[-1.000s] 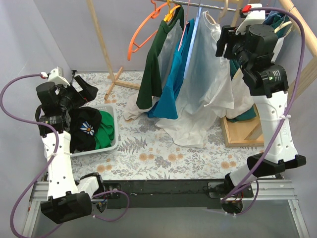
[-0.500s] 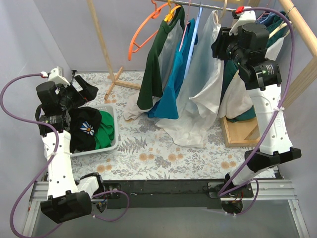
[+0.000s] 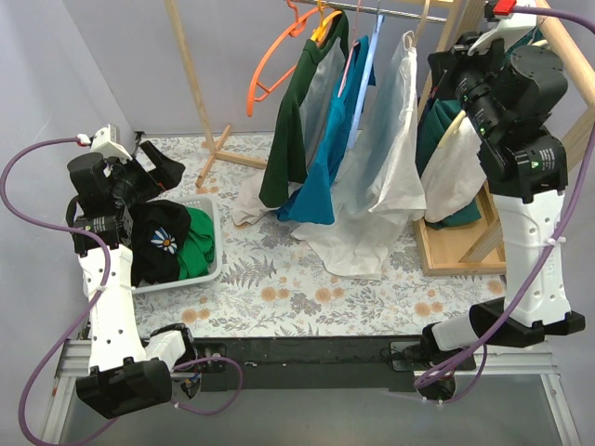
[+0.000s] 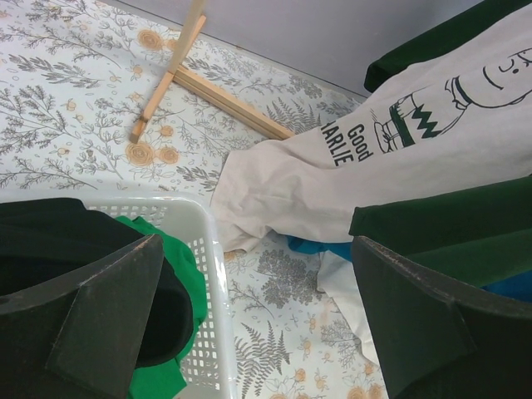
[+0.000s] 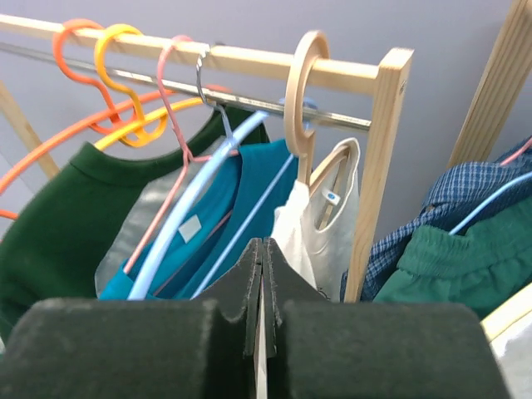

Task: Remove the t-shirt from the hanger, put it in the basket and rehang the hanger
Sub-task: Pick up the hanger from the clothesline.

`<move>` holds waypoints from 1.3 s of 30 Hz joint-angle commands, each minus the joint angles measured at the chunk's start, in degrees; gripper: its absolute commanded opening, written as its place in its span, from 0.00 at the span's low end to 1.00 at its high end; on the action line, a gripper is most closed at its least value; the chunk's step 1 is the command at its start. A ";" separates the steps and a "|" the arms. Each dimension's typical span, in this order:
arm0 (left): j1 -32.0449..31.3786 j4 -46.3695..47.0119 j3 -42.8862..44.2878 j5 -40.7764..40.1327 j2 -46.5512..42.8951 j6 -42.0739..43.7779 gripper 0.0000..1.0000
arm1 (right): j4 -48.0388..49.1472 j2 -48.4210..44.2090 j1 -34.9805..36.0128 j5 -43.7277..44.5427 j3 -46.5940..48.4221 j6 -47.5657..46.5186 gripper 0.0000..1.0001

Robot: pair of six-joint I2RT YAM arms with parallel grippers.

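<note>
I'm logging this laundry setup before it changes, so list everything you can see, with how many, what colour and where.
rail: one, wood and metal, at back
hangers: five, orange, yellow, pink, pale blue, wood, on rail
green top: one, dark green and cream, rail's left
teal shirt: one, teal, middle
t-shirt: one, white, on wood hanger
checked shirt: one, blue, past rail's right end
green garment: one, green, below it
basket: one, white, left, holding black clothing and green clothing
tablecloth: one, floral, beneath rail and basket
left tool: one, black, open above basket
right tool: one, black, shut, facing rail

Five hangers (image 5: 301,83) on one metal rail (image 5: 249,90), one white basket (image 3: 218,251).
</note>
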 commanded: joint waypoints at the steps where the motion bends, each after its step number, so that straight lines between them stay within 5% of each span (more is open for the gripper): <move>1: -0.37 1.30 0.91 1.41 -1.41 0.06 0.96 | 5.59 -1.46 -0.25 -1.27 1.38 -1.52 0.01; 7: -0.28 1.22 0.56 1.85 -1.59 -0.03 0.96 | 3.39 -0.94 -0.16 -2.33 0.68 -0.39 0.02; 9: -0.37 1.22 0.30 1.76 -1.68 0.14 0.96 | 0.60 -0.32 -0.16 -1.98 0.93 0.58 0.27; 10: -0.28 1.22 0.21 1.59 -1.85 0.06 0.96 | -0.90 0.20 -0.16 -1.80 2.76 1.02 0.48; 13: -0.37 1.22 0.12 1.50 -1.85 0.14 0.96 | -6.79 2.93 -0.25 -1.36 6.20 2.78 0.67; 16: -0.37 1.13 0.21 1.41 -1.68 0.14 0.96 | -8.38 3.46 -0.25 -1.71 4.99 3.57 0.67; 25: -0.81 1.04 -0.32 0.62 -1.68 0.41 0.96 | -11.37 5.74 -0.16 -1.89 5.07 5.25 0.47; 32: -0.90 1.04 -0.40 0.36 -1.50 0.67 0.96 | -13.40 8.20 -0.25 -2.59 6.83 5.33 0.46; 36: -0.99 0.95 -0.49 0.09 -1.41 0.76 0.96 | -12.96 8.12 -0.16 -2.42 6.91 5.60 0.02; 39: -1.07 1.04 -0.58 0.09 -1.41 0.67 0.96 | -10.94 6.98 -0.16 -1.89 6.39 5.60 0.01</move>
